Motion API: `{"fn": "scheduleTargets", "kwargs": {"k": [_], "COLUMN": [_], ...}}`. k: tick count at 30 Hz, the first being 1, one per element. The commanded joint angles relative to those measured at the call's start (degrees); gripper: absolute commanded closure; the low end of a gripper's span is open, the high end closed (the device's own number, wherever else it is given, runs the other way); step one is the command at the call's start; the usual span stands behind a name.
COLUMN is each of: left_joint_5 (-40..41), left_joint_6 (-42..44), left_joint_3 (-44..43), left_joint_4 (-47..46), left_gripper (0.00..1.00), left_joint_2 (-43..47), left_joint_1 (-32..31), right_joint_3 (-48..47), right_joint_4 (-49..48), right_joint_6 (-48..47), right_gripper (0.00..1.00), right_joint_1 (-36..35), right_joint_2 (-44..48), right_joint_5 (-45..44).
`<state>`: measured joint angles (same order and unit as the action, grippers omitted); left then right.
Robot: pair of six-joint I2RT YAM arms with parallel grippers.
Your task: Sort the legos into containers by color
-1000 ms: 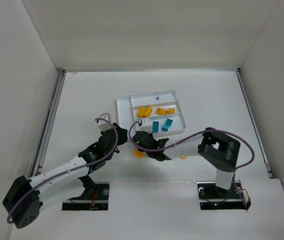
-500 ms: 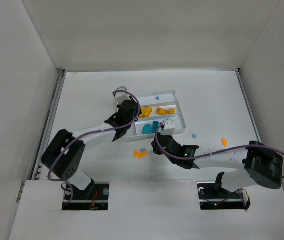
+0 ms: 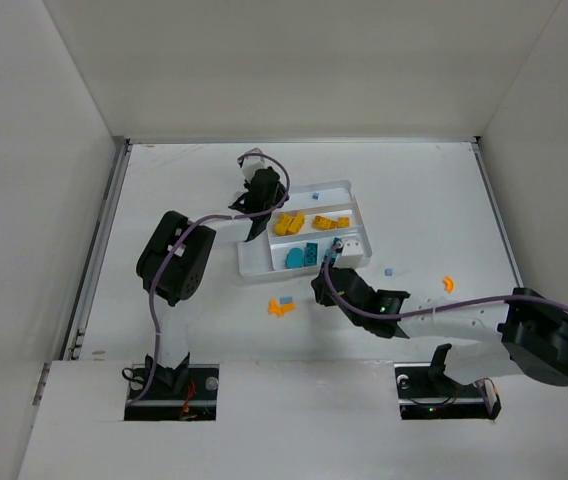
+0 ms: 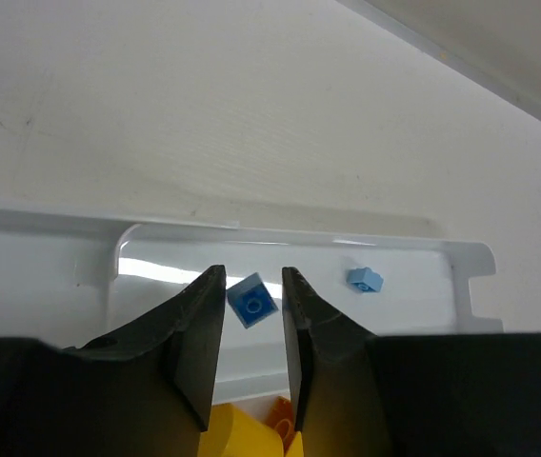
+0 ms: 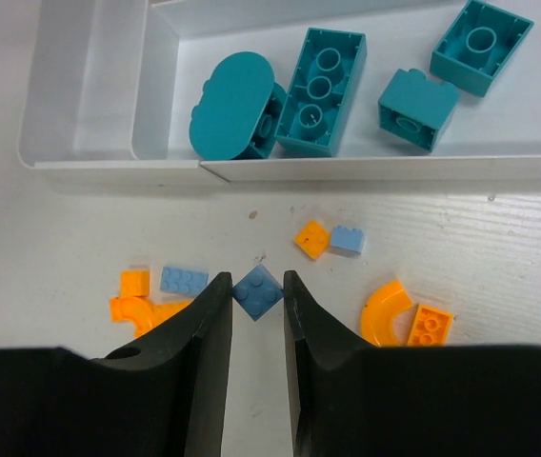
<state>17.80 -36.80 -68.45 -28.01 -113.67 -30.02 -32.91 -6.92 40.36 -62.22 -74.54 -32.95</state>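
Note:
The white tray (image 3: 247, 262) holds yellow legos (image 3: 289, 223) in its middle section and teal legos (image 5: 323, 90) in its near section. My left gripper (image 4: 253, 286) hangs over the far section (image 4: 404, 286) with its jaws slightly open. A blue lego (image 4: 252, 300) sits tilted between the tips, with a gap on its right side. Another light blue lego (image 4: 365, 279) lies on that section's floor. My right gripper (image 5: 257, 286) is shut on a blue square lego (image 5: 257, 292), pinched corner to corner above the table just in front of the tray (image 5: 90, 95).
Loose pieces lie in front of the tray: an orange curved piece (image 5: 385, 309), an orange brick (image 5: 430, 326), a light blue plate (image 5: 184, 279) and an orange square (image 5: 311, 238). Further right lie a small blue brick (image 3: 390, 270) and an orange curve (image 3: 448, 283).
My left arm has swung from the tray's near left to its far left end, and its jaws have parted a little. My right gripper moved right along the tray's near wall, still shut.

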Motion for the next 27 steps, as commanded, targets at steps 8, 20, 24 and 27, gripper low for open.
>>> {"fn": "scheduleTargets", "kwargs": {"k": [8,20,24,27], "left_joint_5": [-1.2,5.9,6.9,7.1], "left_joint_6": [1.1,-3.1,-2.8,-3.1], "left_joint_3": [2.0,28.3,34.8,38.1], "left_joint_4": [-1.2,-3.0,-1.1,0.9], "left_gripper": [0.57,0.66,0.66,0.66], "left_joint_2": [6.8,31.1,37.4,39.9], "left_joint_1": [-0.2,-9.9,-14.1,-16.7], "right_joint_3": [-6.9,-30.3,-37.7,-42.8], "right_joint_4": [-7.2,-10.6,-8.6,-6.0], "right_joint_6": [-3.7,-9.6,-11.9,-13.5], "right_gripper": [0.76,0.77,0.76,0.76], "right_joint_1": [9.5,26.0,28.3,29.6], "right_joint_2": [-2.9,-27.7,-33.8,-37.7], "right_joint_5": [3.4,15.7,17.0,17.0]}}
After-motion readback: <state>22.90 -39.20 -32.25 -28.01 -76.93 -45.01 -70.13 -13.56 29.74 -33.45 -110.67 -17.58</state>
